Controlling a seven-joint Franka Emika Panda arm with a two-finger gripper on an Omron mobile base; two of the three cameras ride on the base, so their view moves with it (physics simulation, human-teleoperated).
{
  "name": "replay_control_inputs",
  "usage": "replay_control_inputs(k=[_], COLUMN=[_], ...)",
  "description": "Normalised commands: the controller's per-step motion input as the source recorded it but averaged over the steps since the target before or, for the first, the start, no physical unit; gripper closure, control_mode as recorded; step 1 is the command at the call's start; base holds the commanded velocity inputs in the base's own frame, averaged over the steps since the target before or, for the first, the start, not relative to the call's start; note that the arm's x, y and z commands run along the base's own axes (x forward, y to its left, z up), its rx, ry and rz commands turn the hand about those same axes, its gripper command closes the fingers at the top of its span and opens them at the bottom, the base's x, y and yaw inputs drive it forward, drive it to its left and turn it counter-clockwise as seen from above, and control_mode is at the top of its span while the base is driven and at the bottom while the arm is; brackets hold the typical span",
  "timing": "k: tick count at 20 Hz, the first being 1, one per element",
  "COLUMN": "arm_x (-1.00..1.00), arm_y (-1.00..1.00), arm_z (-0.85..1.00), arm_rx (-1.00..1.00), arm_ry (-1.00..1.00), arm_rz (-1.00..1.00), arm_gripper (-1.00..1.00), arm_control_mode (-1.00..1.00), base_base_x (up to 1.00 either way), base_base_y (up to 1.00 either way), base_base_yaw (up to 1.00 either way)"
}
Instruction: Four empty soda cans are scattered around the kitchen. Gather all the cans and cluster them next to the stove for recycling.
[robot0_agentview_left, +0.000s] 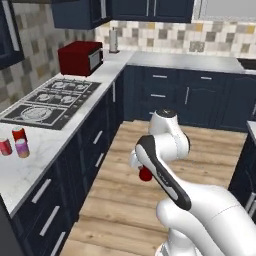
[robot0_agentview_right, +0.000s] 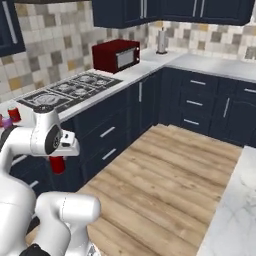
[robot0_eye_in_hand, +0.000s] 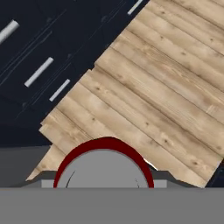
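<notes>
Closest to you, the claw (robot0_agentview_left: 145, 170) is clamped on a red soda can (robot0_agentview_left: 145, 174), held over the wood floor (robot0_agentview_left: 125, 200). Three more cans (robot0_agentview_left: 15, 141), two red and one purple-pink, stand clustered on the marble worktop (robot0_agentview_left: 30, 165) just beside the stove (robot0_agentview_left: 50, 102). You cannot read any label.

White glossy arm (robot0_agentview_left: 172, 135), rounded links, black joint bands.

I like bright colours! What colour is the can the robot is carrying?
Red, with a silvery top. The can shows best in the hand view.
</notes>
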Motion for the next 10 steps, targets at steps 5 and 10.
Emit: replay_control_inputs(k=[5, 10], arm_x=[0.0, 0.0], arm_y=[0.0, 0.0], arm_z=[0.0, 0.0], arm_rx=[0.0, 0.0], arm_ry=[0.0, 0.0], arm_rz=[0.0, 0.0], arm_gripper=[1.0, 1.0], arm_control_mode=[1.0, 1.0], base_base_x=[0.63, 0.64], base_base_y=[0.0, 0.0], base_base_yaw=[0.43, 0.42])
